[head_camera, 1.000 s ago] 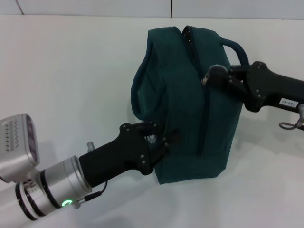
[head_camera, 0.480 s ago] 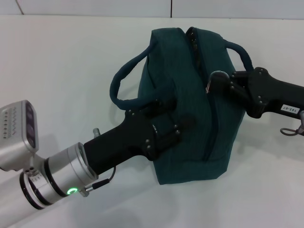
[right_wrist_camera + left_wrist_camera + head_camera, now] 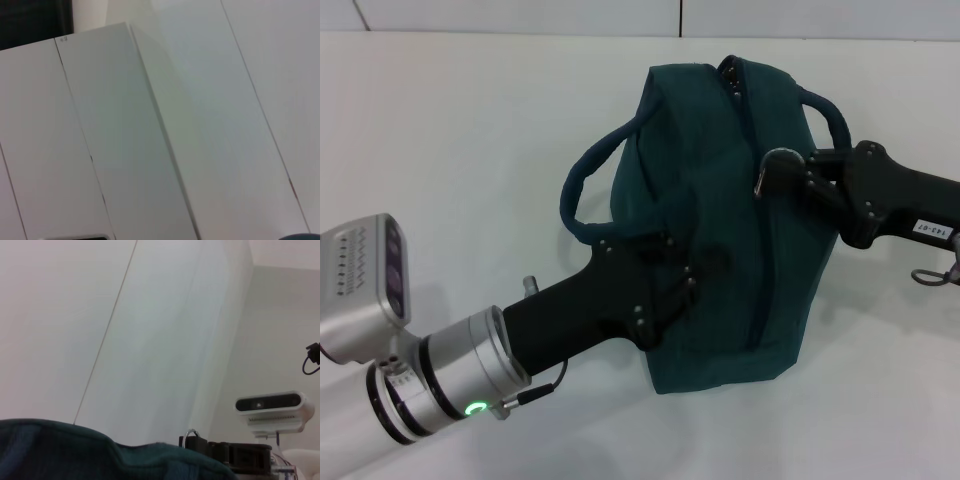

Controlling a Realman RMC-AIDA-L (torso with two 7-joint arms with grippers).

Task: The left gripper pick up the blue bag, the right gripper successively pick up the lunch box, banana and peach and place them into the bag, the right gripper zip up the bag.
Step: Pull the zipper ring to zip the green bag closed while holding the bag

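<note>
— While the bag sits on the white table (image 3: 470, 130), what is nearest?

— The left gripper (image 3: 692, 268), reaching in from the near left on its silver wrist. Its claw presses into the near flank of the blue bag (image 3: 770, 300), fingers closing on a fold of fabric just below the left handle (image 3: 582, 190).

— And further back?

— The right gripper (image 3: 770, 178) comes in from the right and sits at the zipper line (image 3: 756, 240) on top of the bag. A metal ring shows at its tip, so I judge it pinched on the zipper pull, though the fingers themselves are hard to separate; I cannot tell for sure.

— Lunch box, banana, peach?

— None visible. The bag looks full and the zipper seam reads closed along the near stretch, so they are probably inside.

— So which step?

— The last one, zipping up. The far end of the seam, near the top edge, seems the part left.

— What does the next move need?

— A steady pull along the seam toward that far end, while the left claw braces the fabric so the bag doesn't slide or buckle.
</note>
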